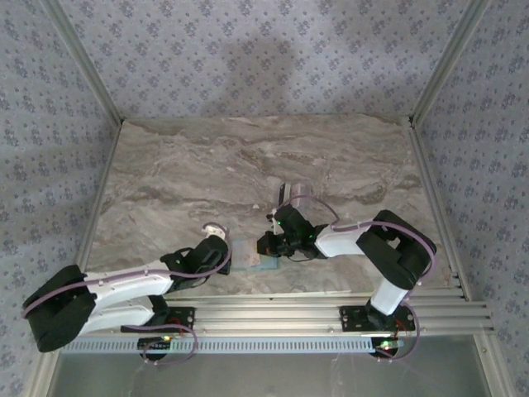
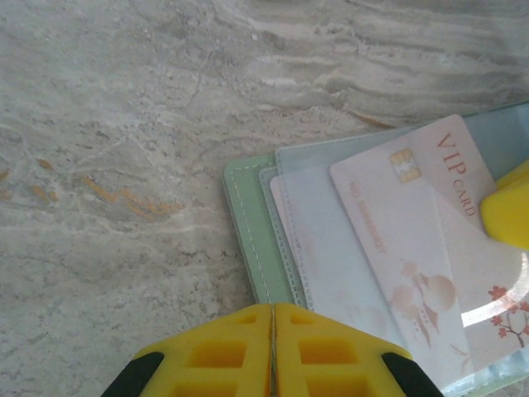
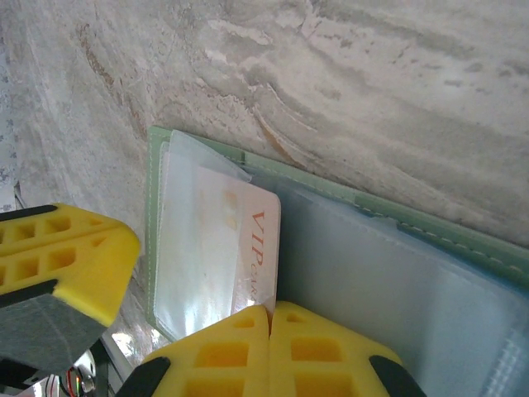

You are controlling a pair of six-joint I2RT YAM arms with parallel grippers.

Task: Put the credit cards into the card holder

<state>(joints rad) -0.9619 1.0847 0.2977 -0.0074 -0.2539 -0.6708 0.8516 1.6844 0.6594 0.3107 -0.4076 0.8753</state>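
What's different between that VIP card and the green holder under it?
Colour: the VIP card is pale pink-white with red lettering and a gold chip; the card holder is sage green with stitched edges. Size: the card is smaller, the holder reaching past it. Position: the card lies on top; the holder lies open on the table. Both are flat rectangles with rounded corners.

The left claw (image 2: 271, 331) sits at the bottom centre of the frame, its yellow fingers pressed together. The sage-green card holder (image 2: 248, 231) lies open on the marble surface (image 2: 124, 124), right of centre. A pale pink VIP card (image 2: 413, 248) lies tilted across its clear sleeves. A second yellow finger (image 2: 508, 207) overlaps the card at the right edge.
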